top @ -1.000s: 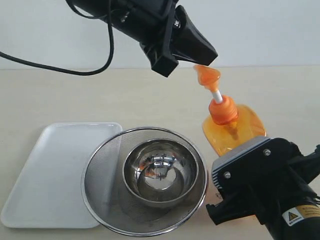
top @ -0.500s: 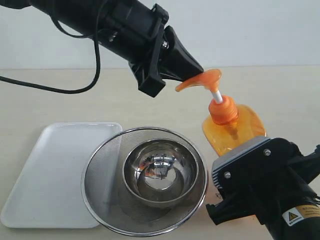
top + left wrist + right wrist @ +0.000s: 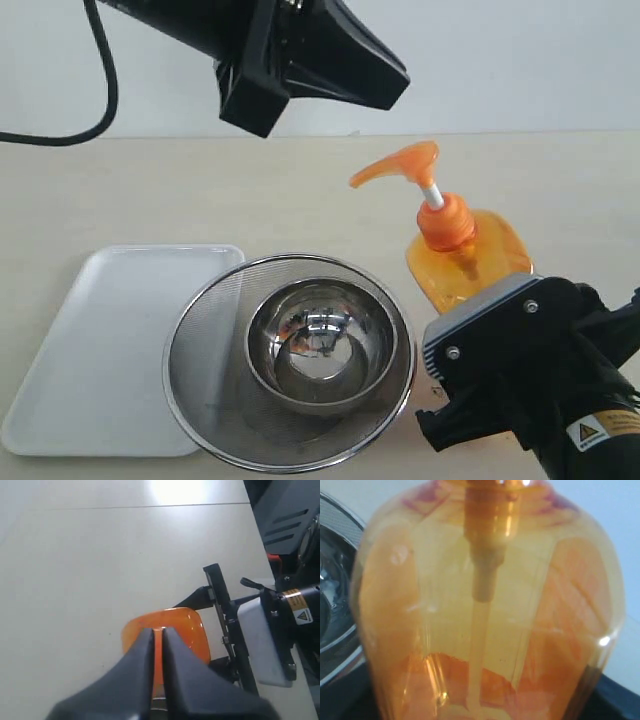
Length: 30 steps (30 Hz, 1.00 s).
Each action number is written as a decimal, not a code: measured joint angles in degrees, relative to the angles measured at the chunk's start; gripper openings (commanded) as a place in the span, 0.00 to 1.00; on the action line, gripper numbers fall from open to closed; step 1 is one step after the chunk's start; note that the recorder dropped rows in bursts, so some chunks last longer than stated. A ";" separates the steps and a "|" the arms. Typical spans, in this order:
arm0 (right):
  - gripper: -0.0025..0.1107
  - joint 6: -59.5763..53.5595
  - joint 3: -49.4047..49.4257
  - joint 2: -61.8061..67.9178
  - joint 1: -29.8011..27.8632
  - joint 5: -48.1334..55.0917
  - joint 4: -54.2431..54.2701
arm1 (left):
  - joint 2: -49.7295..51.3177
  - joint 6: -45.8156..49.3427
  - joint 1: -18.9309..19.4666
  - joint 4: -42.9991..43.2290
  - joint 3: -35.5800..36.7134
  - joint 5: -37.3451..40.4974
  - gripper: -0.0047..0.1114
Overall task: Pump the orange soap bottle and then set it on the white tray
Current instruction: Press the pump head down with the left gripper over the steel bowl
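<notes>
The orange soap bottle (image 3: 468, 258) stands tilted at the right of the table, its pump head (image 3: 398, 166) raised on the white stem with the spout pointing left. My right gripper (image 3: 500, 330) is shut on the bottle's lower body, and the bottle (image 3: 490, 605) fills the right wrist view. My left gripper (image 3: 398, 86) hangs shut and empty above the pump head, clear of it. In the left wrist view its fingertips (image 3: 157, 631) stay together over the bottle (image 3: 192, 630). The white tray (image 3: 90, 340) lies flat and bare at the front left.
A round steel mesh strainer (image 3: 185, 390) holding a shiny steel bowl (image 3: 262, 322) sits between the tray and the bottle, its rim overlapping the tray's right edge. A black cable (image 3: 60, 135) trails across the back left. The right arm's body (image 3: 560, 400) fills the front right corner.
My left gripper has lifted up and away from the pump head, staying shut. The pump head has swung its spout to the left. The right gripper and bottle have held still.
</notes>
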 measured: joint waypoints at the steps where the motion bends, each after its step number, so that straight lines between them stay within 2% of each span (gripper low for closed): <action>1: 0.02 -0.10 0.00 0.00 0.00 0.00 0.00 | 0.11 0.00 0.00 0.00 0.43 -0.28 0.08; 11: 0.02 -0.88 0.00 0.00 0.00 0.00 0.12 | 5.79 4.01 -0.90 -5.75 2.09 -2.72 0.08; 30: 0.02 -0.89 0.11 0.00 0.00 -0.23 0.46 | 7.00 4.38 -1.00 -9.50 3.60 -2.85 0.08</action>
